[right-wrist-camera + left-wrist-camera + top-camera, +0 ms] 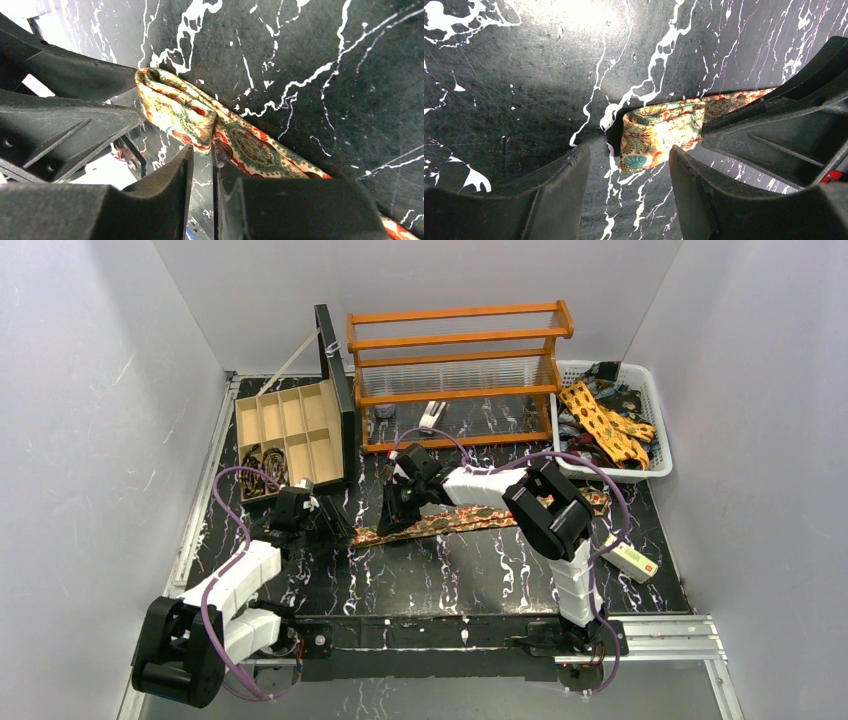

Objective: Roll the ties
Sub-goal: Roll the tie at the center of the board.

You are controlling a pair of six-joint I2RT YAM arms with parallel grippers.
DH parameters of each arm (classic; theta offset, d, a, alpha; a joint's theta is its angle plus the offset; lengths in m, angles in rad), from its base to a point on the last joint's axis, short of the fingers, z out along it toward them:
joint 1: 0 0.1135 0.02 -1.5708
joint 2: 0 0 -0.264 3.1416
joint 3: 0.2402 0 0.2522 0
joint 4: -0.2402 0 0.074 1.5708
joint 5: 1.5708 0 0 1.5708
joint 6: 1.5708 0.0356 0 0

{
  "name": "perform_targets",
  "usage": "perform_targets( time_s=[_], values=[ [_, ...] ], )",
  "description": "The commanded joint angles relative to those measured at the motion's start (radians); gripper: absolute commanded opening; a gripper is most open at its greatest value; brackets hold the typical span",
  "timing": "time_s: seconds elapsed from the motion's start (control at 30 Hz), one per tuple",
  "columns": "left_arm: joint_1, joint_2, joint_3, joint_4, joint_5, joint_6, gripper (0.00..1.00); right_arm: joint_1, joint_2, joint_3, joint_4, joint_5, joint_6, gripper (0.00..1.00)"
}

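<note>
The left arm (240, 580) (seven o'clock) and right arm (575, 580) (five o'clock) are showing white links, black joints and looping purple cables (625, 515); black wedge-shaped fingers (554, 200) are tipping both.

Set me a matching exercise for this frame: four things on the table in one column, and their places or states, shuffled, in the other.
Things:
1. stretched tie
2. white basket
3. compartment box
4. white-and-red box

Places and states:
A. far left, lid up, coils in its near compartments
B. near right, small, lying flat
C. centre, lying flat as a long strip
D. far right, heaped with loose ties

Pairs: 1-C; 2-D; 3-A; 4-B
</note>
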Motion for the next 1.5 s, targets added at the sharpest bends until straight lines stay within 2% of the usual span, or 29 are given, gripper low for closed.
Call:
perform_targets(
  time_s=[0.0,0.23,0.6,1.03,1.47],
  values=[
    [0.008,-0.015,-0.020,-0.010,0.008,0.008,0.56,0.006,0.001,0.050,-0.003,-0.016,-0.010,0.28],
    [0.008,-0.022,-0.021,-0.011,0.009,0.004,0.55,0.007,0.021,0.068,-0.018,0.007,-0.017,0.27],
    [0.008,-0.022,-0.028,-0.016,0.009,0.004,0.54,0.006,0.059,0.045,-0.043,0.031,-0.026,0.18],
    [0.009,-0.026,-0.016,-0.005,0.009,-0.006,0.54,0.008,0.065,0.040,-0.060,0.042,-0.044,0.16],
    [0.058,0.068,-0.090,0.208,0.156,0.006,0.46,0.000,0.070,0.020,-0.060,0.045,-0.048,0.16]
  ],
)
